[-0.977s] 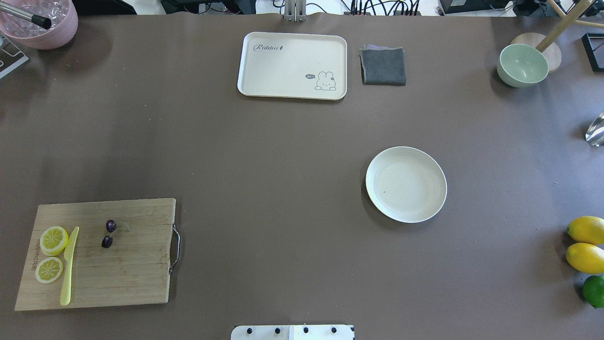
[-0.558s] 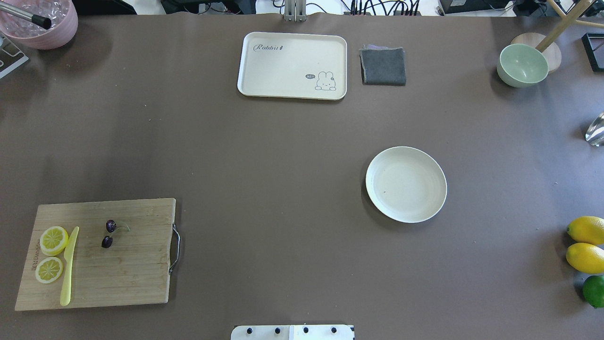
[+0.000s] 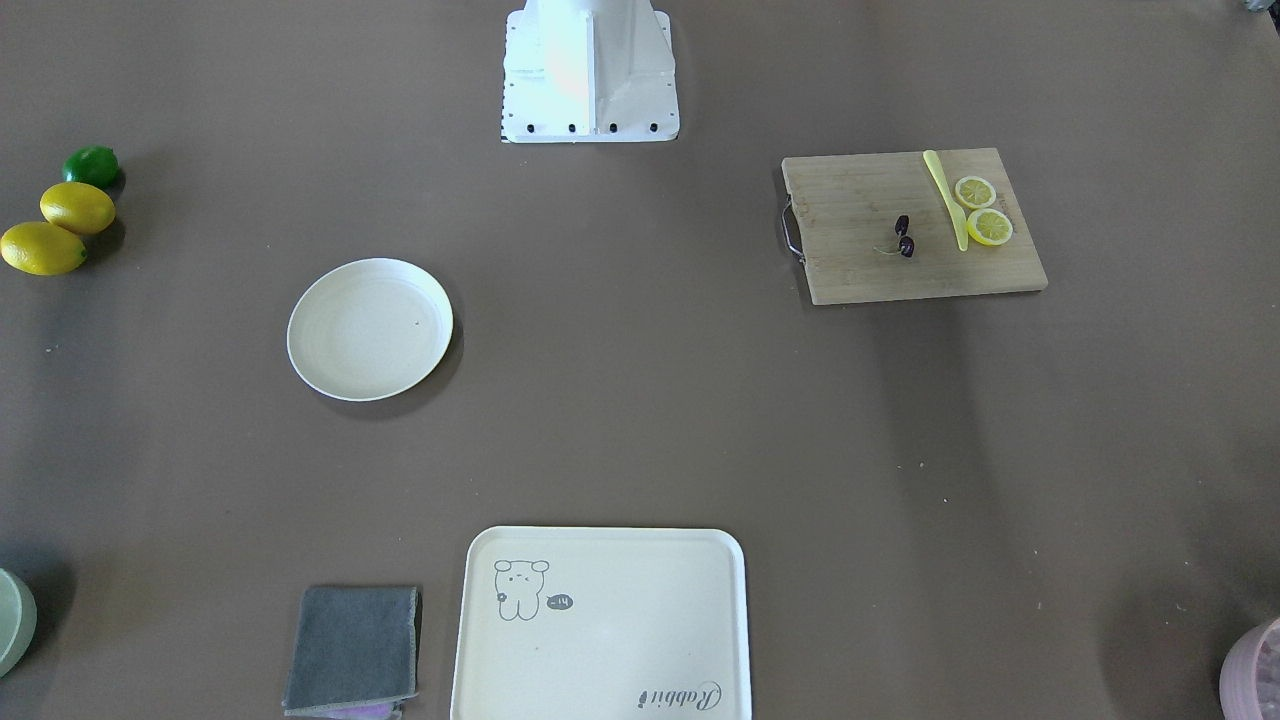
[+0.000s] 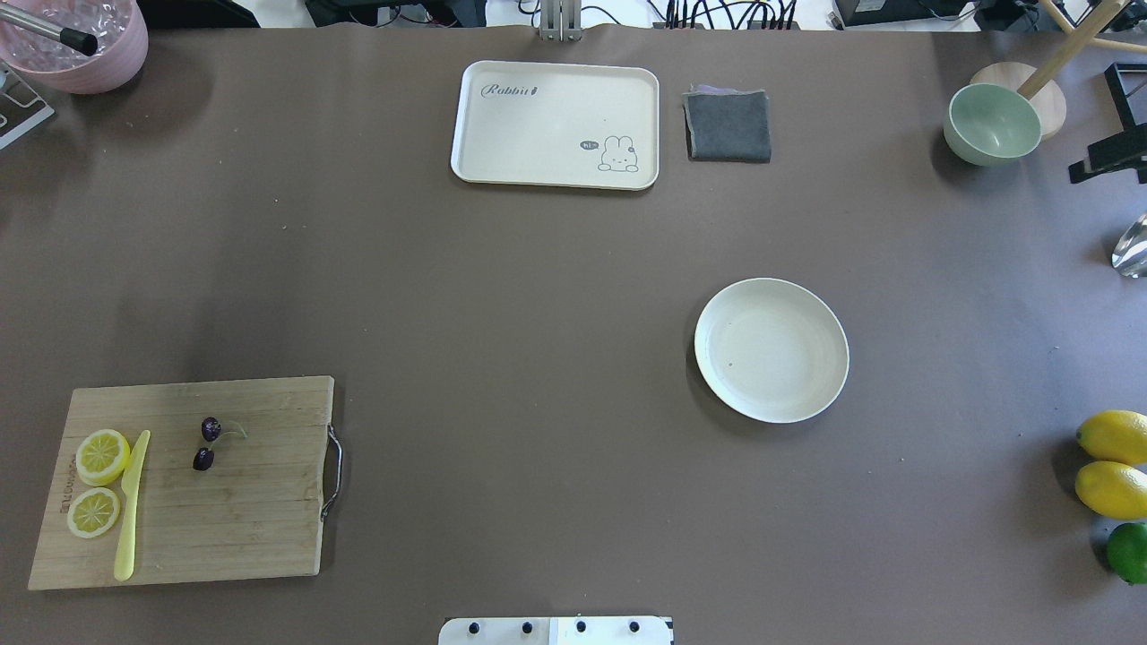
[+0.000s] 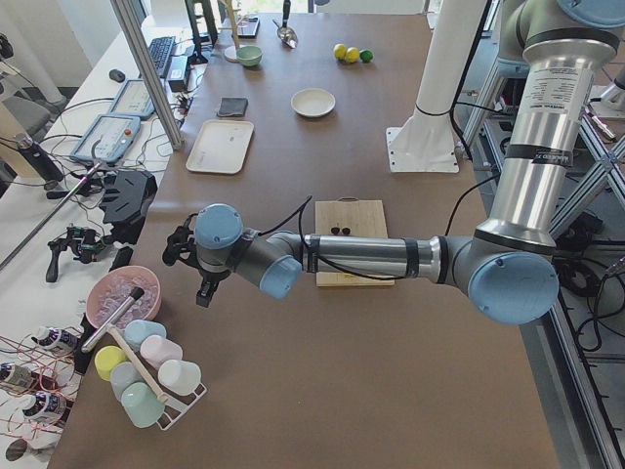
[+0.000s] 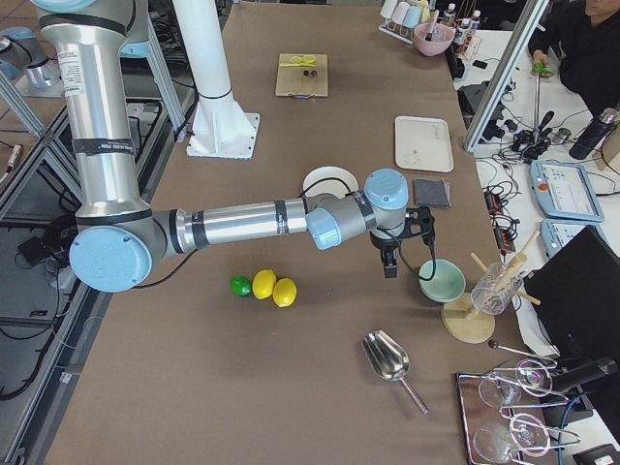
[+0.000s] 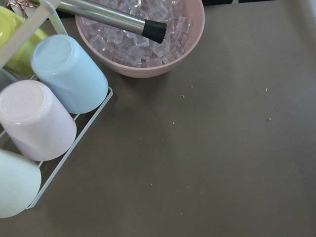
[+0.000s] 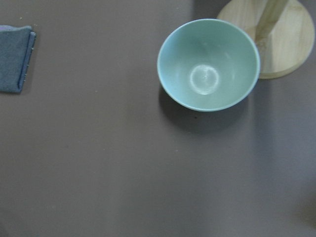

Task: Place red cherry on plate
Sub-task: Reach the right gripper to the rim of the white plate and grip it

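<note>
The red cherry [image 4: 206,443] [image 3: 904,236], a small dark pair on green stems, lies on a wooden cutting board [image 4: 251,502] at the near left. The plate [image 4: 771,349] [image 3: 369,328], round and cream-white, sits bare right of centre. My left gripper [image 5: 202,291] hangs far left of the board, near a pink bowl; it is open. My right gripper [image 6: 389,265] hovers by a green bowl, far right of the plate. Only a dark part of it [image 4: 1107,159] shows overhead, but it is open.
Two lemon slices [image 4: 99,479] and a yellow knife [image 4: 130,506] share the board. At the back lie a cream tray [image 4: 556,124] and a grey cloth [image 4: 728,125]. The green bowl [image 4: 992,124], pink ice bowl [image 7: 143,34], cup rack [image 7: 44,113] and lemons [image 4: 1113,461] line the ends.
A dark part of the right gripper has come into the overhead view at its right edge. The cherry, the plate and the board have not moved.
</note>
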